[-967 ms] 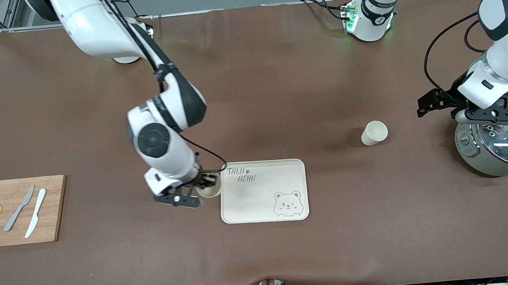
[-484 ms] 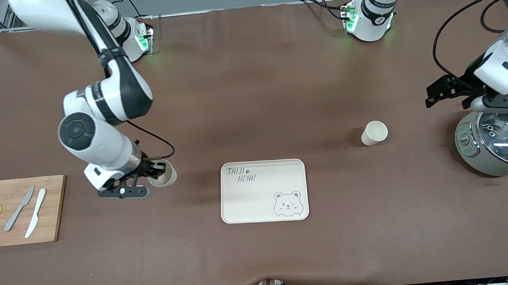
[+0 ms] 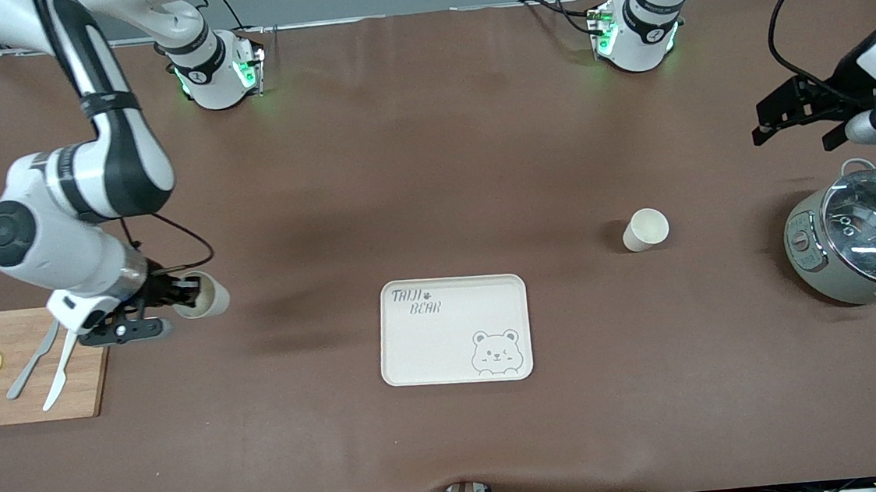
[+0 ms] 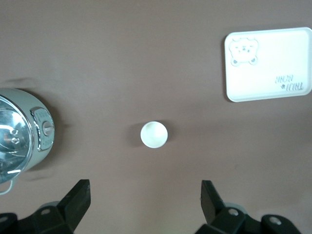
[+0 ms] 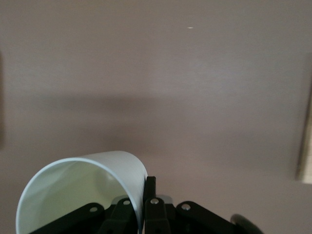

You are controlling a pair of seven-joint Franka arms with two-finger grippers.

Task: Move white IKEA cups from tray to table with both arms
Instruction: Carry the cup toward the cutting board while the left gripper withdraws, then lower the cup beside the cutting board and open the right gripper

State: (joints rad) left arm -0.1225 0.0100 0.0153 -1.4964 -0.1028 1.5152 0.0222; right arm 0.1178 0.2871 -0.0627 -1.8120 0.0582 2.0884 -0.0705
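Observation:
One white IKEA cup [image 3: 206, 295] [image 5: 80, 192] is held upright in my right gripper [image 3: 176, 292] [image 5: 145, 183], which is shut on the cup's wall, one finger inside the rim and one outside. It hangs over the table beside the wooden board. The other white cup [image 3: 645, 229] [image 4: 154, 134] stands upright on the table between the bear tray and the pot. My left gripper [image 3: 796, 130] [image 4: 145, 190] is open and holds nothing, up in the air at the left arm's end, close to the pot.
A cream bear tray [image 3: 423, 357] [image 4: 273, 73] lies mid-table with nothing on it. A grey-green pot with a glass lid [image 3: 864, 247] [image 4: 19, 131] stands at the left arm's end. A wooden board [image 3: 23, 333] with two knives and lemon slices lies at the right arm's end.
My right arm has carried its cup from the tray's edge toward the wooden board. My left gripper has moved off the pot's lid toward the robots' bases, still open.

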